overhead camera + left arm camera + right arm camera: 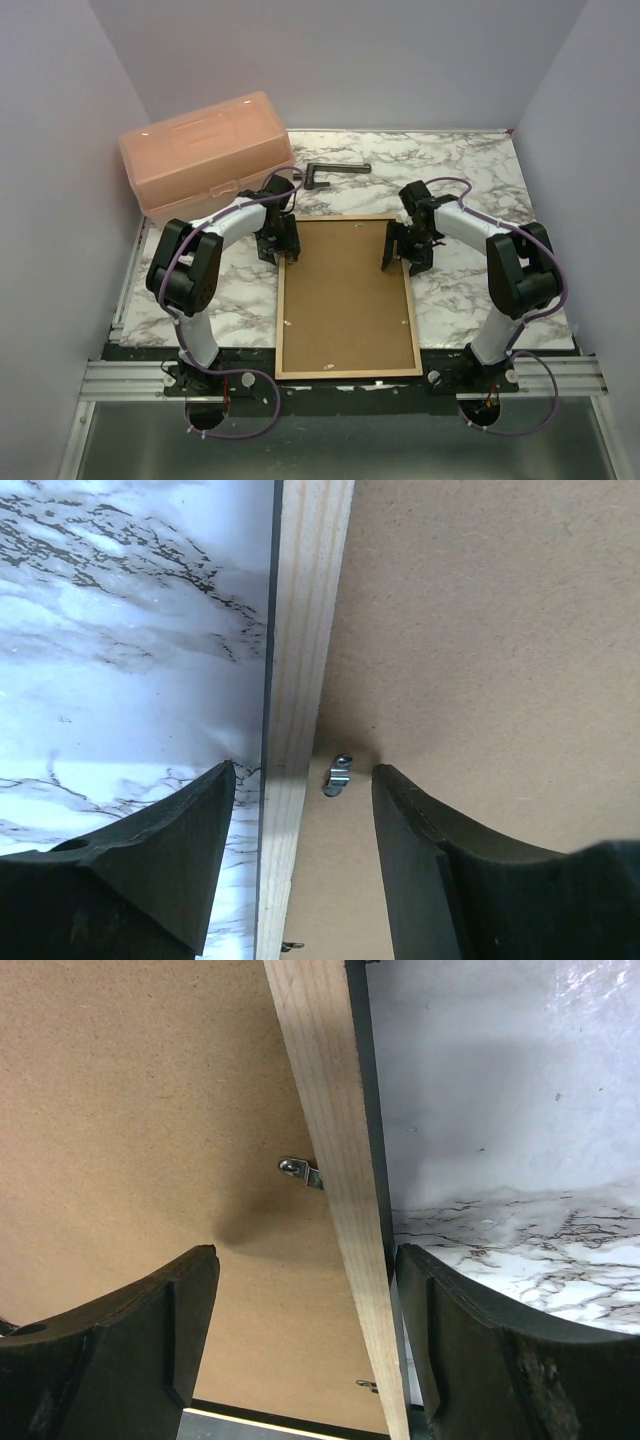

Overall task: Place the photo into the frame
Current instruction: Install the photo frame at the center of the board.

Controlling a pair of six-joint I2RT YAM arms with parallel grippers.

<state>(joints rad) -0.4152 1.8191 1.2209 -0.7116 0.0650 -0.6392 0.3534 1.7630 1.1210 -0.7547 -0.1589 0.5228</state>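
The frame (281, 330) lies flat in the middle of the table, tan wood edge up, with the brown backing board (345, 295) set in it. The photo is hidden. My left gripper (287, 250) is open and straddles the frame's left rail (300, 680); one finger (170, 850) is over the marble, the other over the board next to a small metal clip (339, 775). My right gripper (400, 255) is open and straddles the right rail (335, 1160); a metal clip (300, 1171) lies just ahead of it.
A translucent orange lidded box (208, 152) stands at the back left. A dark L-shaped bracket (335, 170) lies at the back centre. Grey walls close three sides. The frame's near end overhangs the marble table (480, 190) onto the black front rail.
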